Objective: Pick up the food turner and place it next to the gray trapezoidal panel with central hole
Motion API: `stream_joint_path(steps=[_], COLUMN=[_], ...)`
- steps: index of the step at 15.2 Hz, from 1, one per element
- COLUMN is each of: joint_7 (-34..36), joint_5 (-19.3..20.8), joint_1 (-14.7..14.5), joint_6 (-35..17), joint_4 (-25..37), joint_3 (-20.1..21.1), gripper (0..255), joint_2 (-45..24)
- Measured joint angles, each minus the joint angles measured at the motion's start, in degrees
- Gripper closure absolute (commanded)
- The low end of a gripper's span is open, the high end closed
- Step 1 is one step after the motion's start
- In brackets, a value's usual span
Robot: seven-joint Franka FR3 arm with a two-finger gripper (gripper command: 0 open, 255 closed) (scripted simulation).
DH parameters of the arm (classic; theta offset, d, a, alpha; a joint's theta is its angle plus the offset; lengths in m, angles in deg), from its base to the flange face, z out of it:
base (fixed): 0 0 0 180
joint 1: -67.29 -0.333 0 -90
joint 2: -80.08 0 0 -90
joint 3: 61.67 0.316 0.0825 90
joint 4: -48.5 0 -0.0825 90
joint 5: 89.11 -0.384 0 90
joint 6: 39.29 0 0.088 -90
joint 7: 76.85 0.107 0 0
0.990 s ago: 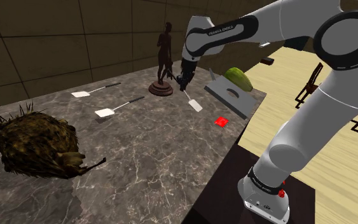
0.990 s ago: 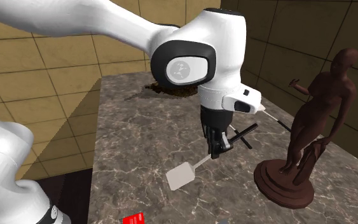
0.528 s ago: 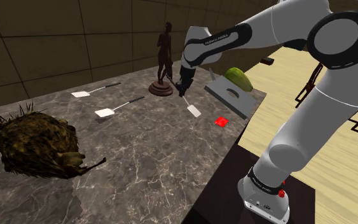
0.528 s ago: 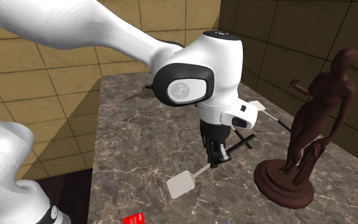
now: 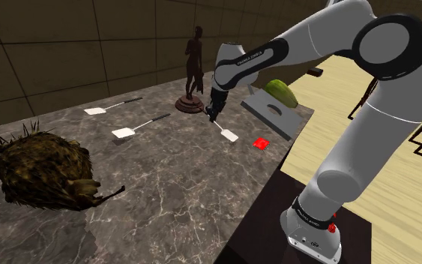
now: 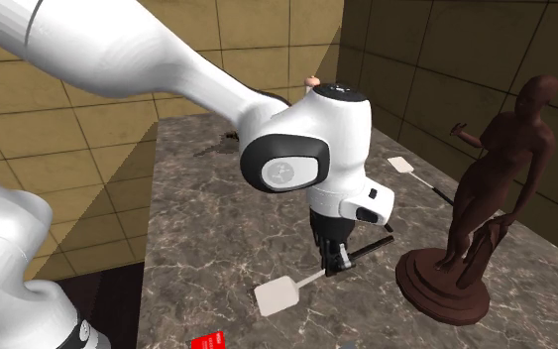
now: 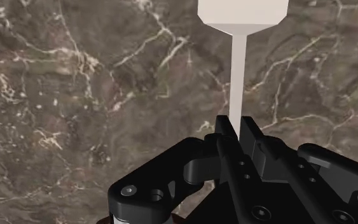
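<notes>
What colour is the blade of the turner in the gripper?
Plain white; the turner shows its blade best in the second exterior view.

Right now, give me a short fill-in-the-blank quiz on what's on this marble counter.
The gripper is shut on a food turner whose blade is ____.
Besides it, ____ more turners lie on the counter.
The small flat square near the gray panel is ____.
Missing words: white; two; red.
</notes>
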Motion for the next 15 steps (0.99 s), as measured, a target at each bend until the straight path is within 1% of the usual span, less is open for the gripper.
stream_joint_path(steps=[4, 9, 10, 15], joint_7=[-0.1, -0.1, -0.1, -0.1], joint_5=[-0.1, -0.2, -0.2, -0.2], joint_1=[0.0, 0.0, 0.0, 0.0], joint_6=[-2.7, -3.0, -3.0, -3.0], joint_4=[-1.1, -1.2, -1.2, -1.2], joint_3=[0.0, 0.0, 0.0, 0.0], gripper=[255, 255, 0, 0], joint_2=[-1.6, -1.8, -1.8, -1.8])
